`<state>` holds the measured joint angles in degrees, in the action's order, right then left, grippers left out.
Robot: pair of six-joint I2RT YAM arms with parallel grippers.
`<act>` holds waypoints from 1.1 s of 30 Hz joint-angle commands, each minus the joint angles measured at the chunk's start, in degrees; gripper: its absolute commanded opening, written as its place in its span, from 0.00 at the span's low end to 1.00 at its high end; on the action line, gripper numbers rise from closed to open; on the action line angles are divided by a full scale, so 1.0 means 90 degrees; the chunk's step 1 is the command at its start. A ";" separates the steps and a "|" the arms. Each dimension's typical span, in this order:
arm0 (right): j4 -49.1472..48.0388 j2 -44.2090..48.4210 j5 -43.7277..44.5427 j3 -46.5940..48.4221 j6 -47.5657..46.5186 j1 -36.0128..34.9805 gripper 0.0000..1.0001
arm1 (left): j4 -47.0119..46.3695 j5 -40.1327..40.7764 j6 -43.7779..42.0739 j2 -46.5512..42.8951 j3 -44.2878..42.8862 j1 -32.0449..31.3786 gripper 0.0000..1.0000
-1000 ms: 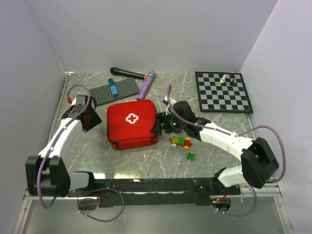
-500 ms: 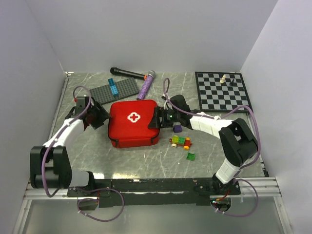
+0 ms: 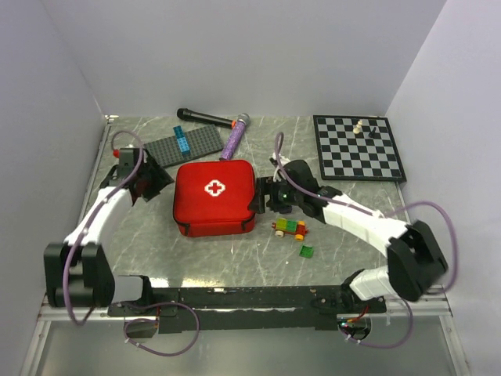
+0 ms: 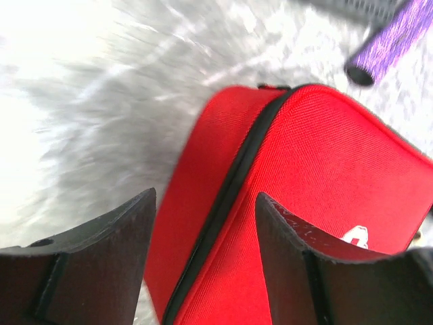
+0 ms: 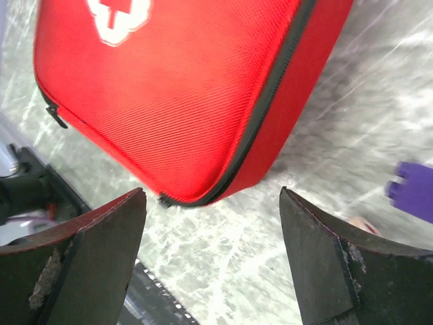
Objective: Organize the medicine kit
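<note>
The red soft zip case with a white cross (image 3: pixel 214 197) lies shut on the tabletop (image 3: pixel 235 258). Left jaws and right jaws stand spread at its sides, empty. Coloured toy blocks (image 3: pixel 290 228) lie by the right ones

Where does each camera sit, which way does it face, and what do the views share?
Top external: fixed above and behind the arm bases, looking down on the table; left arm, right arm, medicine kit and chessboard show.
Left wrist: on the left arm, facing the kit's left side; the open left end effector frames it.
Right wrist: on the right arm, facing the kit's right corner; the open right end effector frames it.
Shared: all three show the kit's white cross.
</note>
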<state>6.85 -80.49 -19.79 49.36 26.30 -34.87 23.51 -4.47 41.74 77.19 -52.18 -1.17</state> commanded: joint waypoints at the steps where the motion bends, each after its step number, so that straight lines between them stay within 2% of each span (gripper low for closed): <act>1: 0.0732 0.0807 0.1259 -0.0006 -0.0725 -0.0742 0.85 | 0.0542 0.0985 0.0216 -0.1192 0.0007 0.0062 0.65; 3: 0.0840 0.0857 0.1592 -0.0036 -0.0852 -0.1114 0.84 | 0.0407 0.0694 0.0304 -0.1592 0.0065 0.0062 0.64; 6: 0.0850 0.0702 0.1866 -0.0026 -0.0853 -0.1398 0.81 | -0.0052 -0.0368 0.0586 -0.1964 0.0270 0.0013 0.63; 10: 0.0772 0.0389 0.2189 0.0042 -0.0736 -0.1710 0.79 | -0.0551 -0.1484 0.0968 -0.1858 0.0320 -0.0668 0.63; 13: 0.0723 0.0145 0.2559 0.0111 -0.0570 -0.1906 0.79 | -0.0737 -0.1447 0.0949 -0.1604 0.0154 -0.1508 0.63; 16: 0.0684 -0.0158 0.2833 0.0237 -0.0375 -0.2082 0.78 | -0.0942 -0.1476 0.0987 -0.1253 0.0085 -0.2036 0.63; 26: 0.0148 -0.0832 0.3175 0.0375 0.0182 -0.2258 0.71 | -0.1381 -0.1544 0.1066 -0.0598 0.0505 -0.2223 0.61; 33: -0.0331 -0.0842 0.4161 0.0267 0.0261 -0.2473 0.60 | -0.1177 -0.1379 0.0832 -0.0364 0.0652 -0.2224 0.60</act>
<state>9.69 -88.27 10.07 50.54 27.38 -56.10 13.93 -17.08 50.48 73.17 -46.81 -20.88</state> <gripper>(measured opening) 0.632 0.603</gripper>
